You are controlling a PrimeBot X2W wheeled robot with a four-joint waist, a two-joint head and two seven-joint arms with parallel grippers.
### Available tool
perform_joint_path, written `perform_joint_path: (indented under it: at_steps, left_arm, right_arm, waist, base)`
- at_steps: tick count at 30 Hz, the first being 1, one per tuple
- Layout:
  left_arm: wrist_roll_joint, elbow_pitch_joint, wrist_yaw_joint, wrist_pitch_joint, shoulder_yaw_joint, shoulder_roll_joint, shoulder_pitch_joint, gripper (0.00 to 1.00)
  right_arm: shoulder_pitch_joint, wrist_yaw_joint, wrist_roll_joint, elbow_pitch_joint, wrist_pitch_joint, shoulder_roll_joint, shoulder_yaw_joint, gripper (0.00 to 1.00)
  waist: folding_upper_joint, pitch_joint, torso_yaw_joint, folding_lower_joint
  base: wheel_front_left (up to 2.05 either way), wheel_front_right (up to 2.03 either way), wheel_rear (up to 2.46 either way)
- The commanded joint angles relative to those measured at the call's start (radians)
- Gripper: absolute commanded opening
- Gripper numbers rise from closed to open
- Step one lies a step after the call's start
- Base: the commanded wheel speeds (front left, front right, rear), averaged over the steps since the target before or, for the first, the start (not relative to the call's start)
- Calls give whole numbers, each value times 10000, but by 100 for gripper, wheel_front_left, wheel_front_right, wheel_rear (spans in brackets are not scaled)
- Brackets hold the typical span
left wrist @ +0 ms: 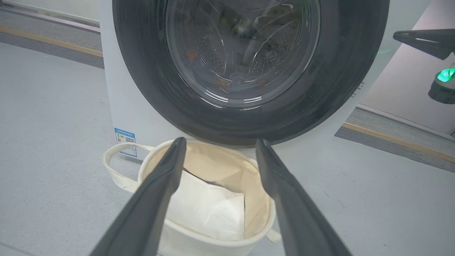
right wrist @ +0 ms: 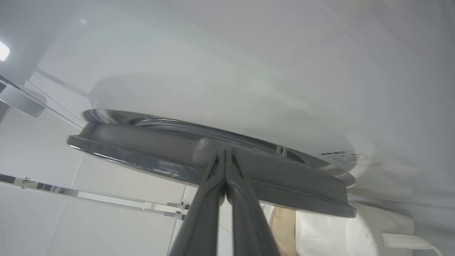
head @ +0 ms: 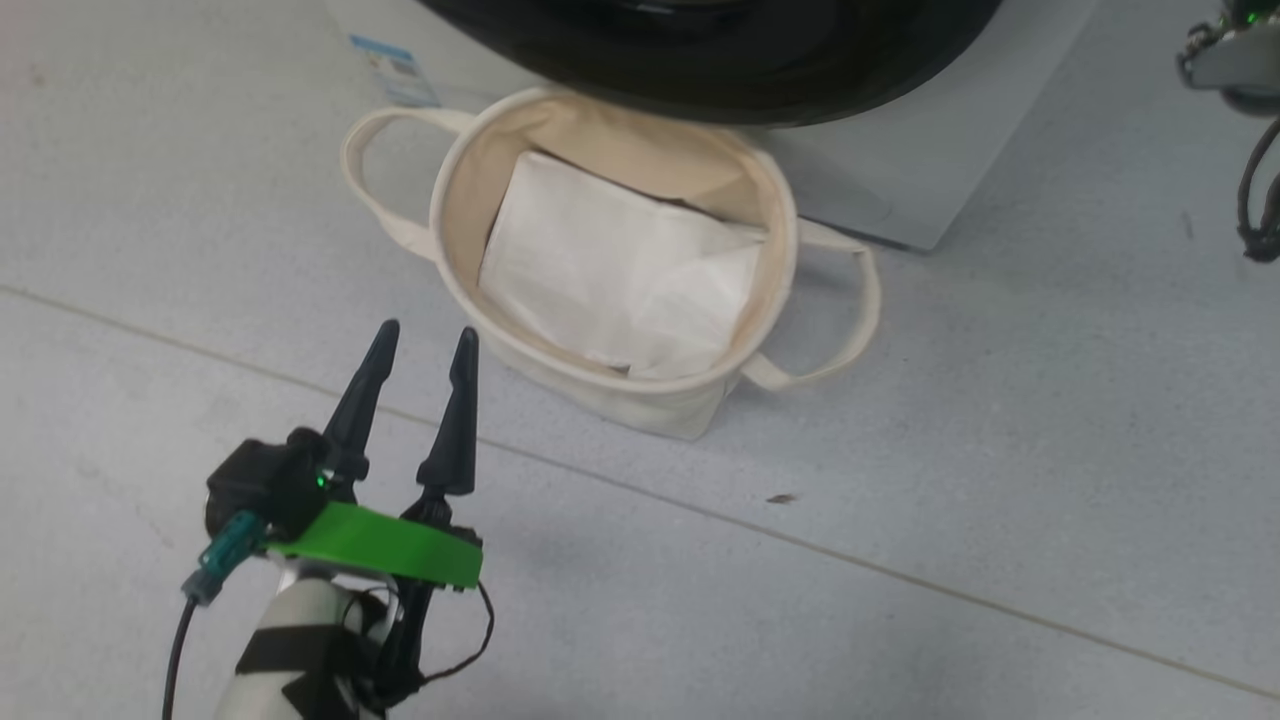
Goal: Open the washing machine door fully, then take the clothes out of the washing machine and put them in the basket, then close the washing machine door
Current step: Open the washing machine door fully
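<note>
At lower left of the head frame, the left claw (head: 427,332) is hovering over the floor (head: 1000,450) with its fingers spread wide and nothing between them, pointing toward the basket (head: 640,405). Just right of it, mid-frame, the basket is sitting close against the washer (head: 900,150), carrying only a folded white sheet (head: 610,270). Above it, at top centre, the door (head: 720,60) is looking shut or nearly so; I cannot tell whether it is ajar. The clothes are presumably lying behind the glass, too blurred in the left wrist frame to pick out. Toward the right, in the right wrist frame, the right claw (right wrist: 225,153) is pressing its fingers together, pinching nothing, tips resting at the door's rim.

Risks, as I am judging them: closed tips are getting little purchase on a glossy rim, so they may be slipping off once a pull begins, leaving the door latched. The door's lower edge is hanging right over the basket, so a swing could be catching a handle and dragging the basket aside. The left claw, being near, could be nudging it too.
</note>
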Motion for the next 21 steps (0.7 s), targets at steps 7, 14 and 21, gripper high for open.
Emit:
perform_joint_path:
  at_steps: [7, 14, 21]
  left_arm:
    - [138, -182, -60, -120, 352, 11, -382, 100]
    - [98, -107, -64, -120, 288, -36, -511, 100]
    - [60, -77, -66, -120, 205, -59, -529, 100]
  right_arm:
    - [-720, 4, 42, 47, -347, 258, 156, 0]
    - [-775, 4, 85, 144, -610, 306, 273, 0]
    - [-676, 4, 101, 185, -800, 271, 487, 0]
  waist:
    - [0, 374, 286, -1]
    - [0, 487, 355, -1]
    - [0, 441, 425, -1]
  base:
    - [0, 0, 0]
    - [0, 0, 0]
    - [0, 0, 0]
